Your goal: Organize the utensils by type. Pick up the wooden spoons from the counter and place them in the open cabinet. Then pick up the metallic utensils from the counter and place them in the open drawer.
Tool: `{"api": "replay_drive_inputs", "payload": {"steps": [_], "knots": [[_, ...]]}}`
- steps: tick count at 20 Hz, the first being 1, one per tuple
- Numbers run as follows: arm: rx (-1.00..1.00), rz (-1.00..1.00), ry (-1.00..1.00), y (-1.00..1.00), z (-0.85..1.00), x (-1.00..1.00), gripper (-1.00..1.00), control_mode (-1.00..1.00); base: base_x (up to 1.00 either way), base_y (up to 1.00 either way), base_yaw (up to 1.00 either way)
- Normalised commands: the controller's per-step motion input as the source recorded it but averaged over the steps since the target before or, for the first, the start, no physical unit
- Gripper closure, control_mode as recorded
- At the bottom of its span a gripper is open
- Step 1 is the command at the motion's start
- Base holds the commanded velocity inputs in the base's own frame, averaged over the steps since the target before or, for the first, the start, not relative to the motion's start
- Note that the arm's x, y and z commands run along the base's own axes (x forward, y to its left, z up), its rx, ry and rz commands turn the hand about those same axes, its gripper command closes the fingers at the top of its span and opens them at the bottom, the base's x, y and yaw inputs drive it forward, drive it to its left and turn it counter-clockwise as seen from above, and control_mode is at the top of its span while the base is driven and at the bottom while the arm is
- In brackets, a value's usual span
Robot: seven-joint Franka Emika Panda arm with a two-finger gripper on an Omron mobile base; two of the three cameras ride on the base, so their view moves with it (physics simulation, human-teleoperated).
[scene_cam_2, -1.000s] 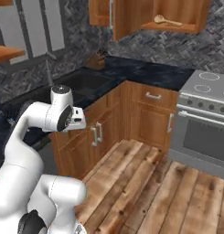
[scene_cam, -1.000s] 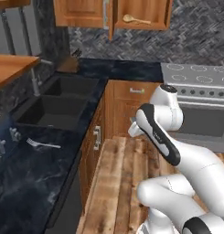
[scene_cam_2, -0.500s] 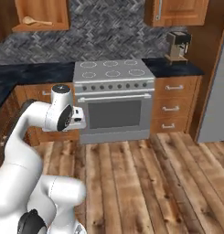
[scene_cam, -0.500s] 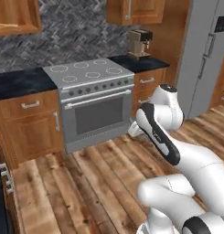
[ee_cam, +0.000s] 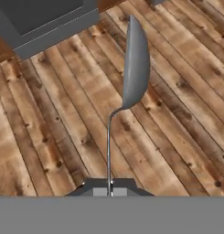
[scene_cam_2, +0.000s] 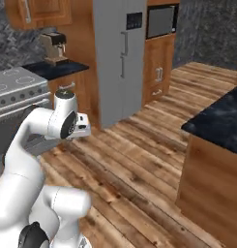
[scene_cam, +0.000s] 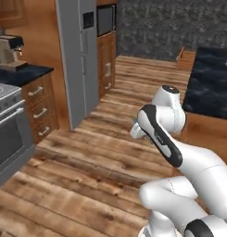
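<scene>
In the hand view my gripper (ee_cam: 109,186) is shut on the thin handle of a silver-grey metal spoon (ee_cam: 134,68). The spoon's bowl points away from the hand, over the wooden floor (ee_cam: 54,132). In the base views the hand (scene_cam_2: 82,125) is held folded close in front of the arm, at mid height above the floor; the left base view shows it as well (scene_cam: 136,131). The wooden spoons and the open cabinet are out of view; the open drawer is in view at the far end of the island.
A grey fridge (scene_cam: 80,55) stands ahead on the left. Beside it is a short black counter (scene_cam: 22,74) with a coffee machine (scene_cam: 8,48), then the stove (scene_cam: 6,132). A black-topped island (scene_cam_2: 219,121) stands at the right.
The whole picture has swung: the base has turned from the sink counter, past the stove, to the fridge and island. The arm keeps its pose and the gripper stays shut.
</scene>
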Motion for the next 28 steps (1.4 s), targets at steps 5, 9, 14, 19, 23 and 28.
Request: {"api": "replay_drive_inputs", "payload": {"steps": [5, 9, 14, 19, 23, 28], "knots": [[0.0, 0.0, 0.0, 0.0, 0.0, 0.0, 1.0, 1.0, 0.01, 0.12, -1.0], [0.0, 0.0, 0.0, 0.0, 0.0, 0.0, 1.0, 1.0, 0.04, 0.11, -1.0], [0.0, 0.0, 0.0, 0.0, 0.0, 0.0, 1.0, 1.0, 0.17, 0.17, -0.82], [0.0, 0.0, 0.0, 0.0, 0.0, 0.0, 1.0, 1.0, 0.48, 0.65, -0.26], [0.0, 0.0, 0.0, 0.0, 0.0, 0.0, 1.0, 1.0, 0.58, 0.91, -0.22], [0.0, 0.0, 0.0, 0.0, 0.0, 0.0, 1.0, 1.0, 0.52, 1.0, -0.15]]}}
